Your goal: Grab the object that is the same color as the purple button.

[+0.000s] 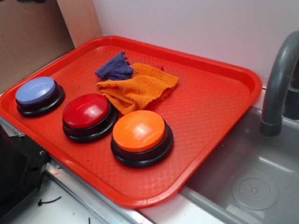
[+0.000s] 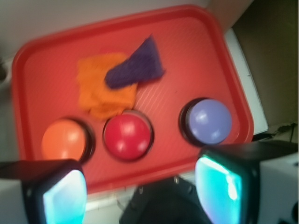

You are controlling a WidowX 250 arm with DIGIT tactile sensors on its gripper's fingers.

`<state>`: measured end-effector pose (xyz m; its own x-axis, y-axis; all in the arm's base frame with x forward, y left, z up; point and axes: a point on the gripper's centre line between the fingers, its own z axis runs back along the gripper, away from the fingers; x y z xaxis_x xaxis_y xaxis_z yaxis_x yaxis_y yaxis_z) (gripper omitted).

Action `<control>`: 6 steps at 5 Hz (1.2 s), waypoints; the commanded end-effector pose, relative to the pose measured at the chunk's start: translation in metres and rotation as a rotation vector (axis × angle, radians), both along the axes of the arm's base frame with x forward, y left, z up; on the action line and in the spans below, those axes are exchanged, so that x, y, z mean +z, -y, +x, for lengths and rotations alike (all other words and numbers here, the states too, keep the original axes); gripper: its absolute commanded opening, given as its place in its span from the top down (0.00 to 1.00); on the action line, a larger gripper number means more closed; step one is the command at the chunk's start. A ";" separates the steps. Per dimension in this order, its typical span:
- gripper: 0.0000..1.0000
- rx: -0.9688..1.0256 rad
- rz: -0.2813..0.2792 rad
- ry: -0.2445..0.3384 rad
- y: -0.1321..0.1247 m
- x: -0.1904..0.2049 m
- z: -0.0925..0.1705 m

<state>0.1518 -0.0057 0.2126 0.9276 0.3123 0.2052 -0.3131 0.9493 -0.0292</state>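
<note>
A small dark purple knitted cloth [image 1: 115, 68] [image 2: 136, 67] lies near the back of the red tray [image 1: 219, 98] [image 2: 42, 74], overlapping the edge of an orange cloth. The purple button [image 1: 38, 94] [image 2: 210, 121], lavender-topped on a black base, sits at the tray's left end in the exterior view. My gripper [image 2: 142, 191] shows only in the wrist view, high above the tray's near edge, open wide, nothing between its cyan pads [image 2: 65, 198]. It does not show in the exterior view.
A larger orange cloth [image 1: 139, 88] [image 2: 105, 91] lies under the purple one. A red button [image 1: 88, 115] [image 2: 127, 136] and an orange button [image 1: 141, 136] [image 2: 64, 140] stand beside the purple button. A sink [image 1: 252, 182] with a grey faucet [image 1: 279, 84] lies right of the tray.
</note>
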 end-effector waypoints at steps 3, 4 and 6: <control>0.00 0.613 0.083 0.121 -0.057 -0.109 0.103; 0.00 0.627 0.126 0.105 -0.062 -0.134 0.113; 0.00 0.557 0.034 0.141 -0.055 -0.158 0.123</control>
<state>0.2745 0.0379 0.0457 0.6017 0.7348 0.3131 -0.7599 0.6473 -0.0587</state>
